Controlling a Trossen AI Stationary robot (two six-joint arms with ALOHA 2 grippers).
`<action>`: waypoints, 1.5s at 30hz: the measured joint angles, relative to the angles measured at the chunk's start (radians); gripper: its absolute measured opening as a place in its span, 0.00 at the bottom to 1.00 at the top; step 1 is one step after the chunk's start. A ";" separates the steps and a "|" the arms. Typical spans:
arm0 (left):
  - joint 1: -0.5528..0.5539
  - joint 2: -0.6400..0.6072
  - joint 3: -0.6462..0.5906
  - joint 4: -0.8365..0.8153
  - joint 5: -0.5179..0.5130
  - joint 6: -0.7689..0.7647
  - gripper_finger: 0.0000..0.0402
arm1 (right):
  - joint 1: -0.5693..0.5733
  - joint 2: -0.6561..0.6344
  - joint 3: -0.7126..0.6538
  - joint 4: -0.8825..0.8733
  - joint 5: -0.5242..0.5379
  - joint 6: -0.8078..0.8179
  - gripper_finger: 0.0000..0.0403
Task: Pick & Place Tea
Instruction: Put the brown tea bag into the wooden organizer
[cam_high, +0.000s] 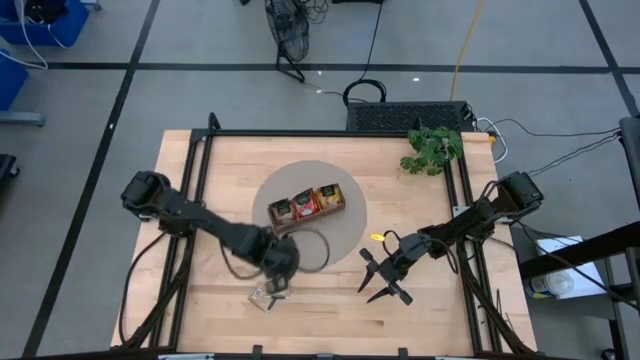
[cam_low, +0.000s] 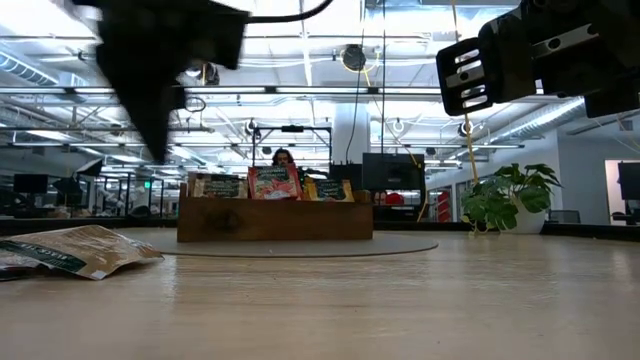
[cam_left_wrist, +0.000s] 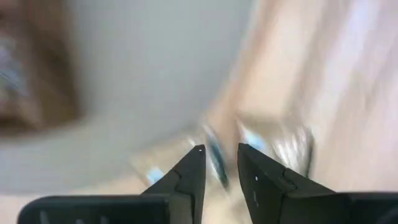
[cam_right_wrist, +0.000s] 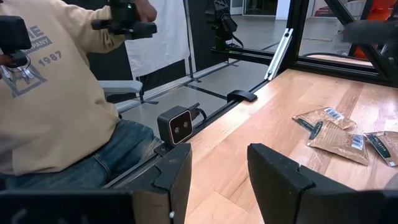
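- The left gripper (cam_high: 276, 283) hangs over the table's near edge, at about 7 o'clock from the round mat (cam_high: 345, 225), just above a small heap of tea sachets (cam_high: 264, 297).
- In the left wrist view its fingers (cam_left_wrist: 193, 174) stand a narrow gap apart with nothing clearly between them; blurred sachets (cam_left_wrist: 273, 140) lie on the wood beyond. Whether it grips one I cannot tell.
- The right gripper (cam_high: 385, 278) hovers at about 4 o'clock from the mat, well apart from the left one.
- In the right wrist view its fingers (cam_right_wrist: 283, 177) are spread with only bare table between them: released, holding nothing.
- That view also shows beige sachets (cam_right_wrist: 333, 134) lying flat and overlapping on the wood, farther along the table.
- In the low view a beige sachet (cam_low: 85, 250) lies on the table, at about 8 o'clock from the tray.
- The tray (cam_high: 308, 210) sits on the mat, near the table's middle, slightly slanted.
- Its three compartments hold sachets standing on edge: dark-printed ones at the 9 o'clock end, red (cam_high: 304, 203) in the middle, yellow (cam_high: 328, 194) at the 3 o'clock end.
- In the low view the same sachets (cam_low: 272, 183) rise above the tray's (cam_low: 275, 220) front wall.
- A small yellow tag hangs on the right arm, by its cable loop.
- A potted plant (cam_high: 433, 148) stands at the table's 1 o'clock corner.
- A seated person (cam_right_wrist: 56, 99) in a beige sweatshirt and jeans shows beside the table in the right wrist view.
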 joint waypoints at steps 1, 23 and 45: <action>-0.022 0.004 -0.007 -0.013 0.018 -0.018 0.24 | 0.000 0.000 0.000 0.000 0.000 0.000 0.35; -0.022 -0.001 -0.349 0.259 0.030 -0.078 0.44 | 0.000 0.000 0.000 0.000 -0.003 0.008 0.35; -0.127 -0.006 -0.316 0.315 -0.043 -0.005 0.02 | 0.000 0.000 0.000 0.000 0.000 0.001 0.35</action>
